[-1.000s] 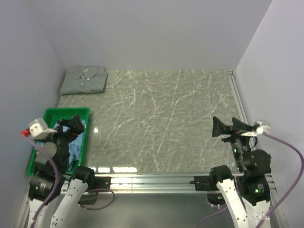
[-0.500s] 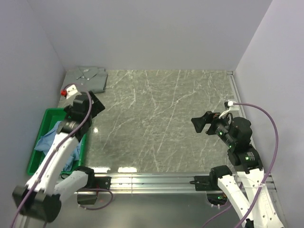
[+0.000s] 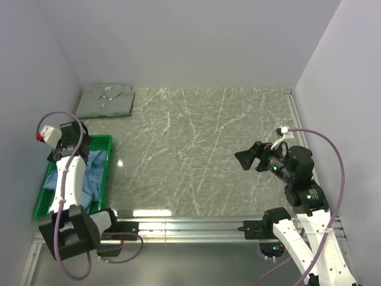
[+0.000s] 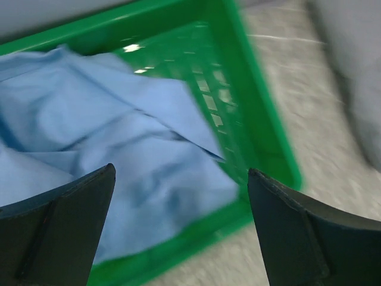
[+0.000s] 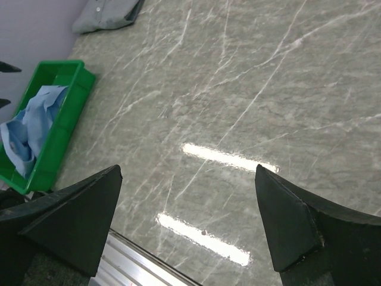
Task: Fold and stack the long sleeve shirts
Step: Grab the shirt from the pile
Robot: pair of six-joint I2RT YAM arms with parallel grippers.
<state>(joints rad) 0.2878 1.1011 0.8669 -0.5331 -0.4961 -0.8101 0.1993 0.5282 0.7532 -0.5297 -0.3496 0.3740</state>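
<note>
A pale grey-green long sleeve shirt (image 3: pixel 107 100) lies folded in the table's far left corner, also seen at the top of the right wrist view (image 5: pixel 107 15). The light blue shirt (image 3: pixel 92 174) lies crumpled in a green tray (image 3: pixel 108 156). My left gripper (image 3: pixel 77 146) hangs open above the tray's far end; in its wrist view the blue shirt (image 4: pixel 119 137) fills the space below the open jaws (image 4: pixel 180 173). At the table's right side my right gripper (image 3: pixel 245 158) is open and empty, pointing left over bare marble (image 5: pixel 188 170).
The green tray (image 5: pixel 71 98) with the blue shirt (image 5: pixel 30 131) sits along the left wall near the front edge; its rim (image 4: pixel 262 137) lies under my left fingers. White walls enclose the left, back and right. A metal rail (image 3: pixel 190 225) runs along the front.
The left arm swung out toward the grey-green shirt, then came back over the tray. The right arm came down and reached left over the table. Both grippers stayed open.
</note>
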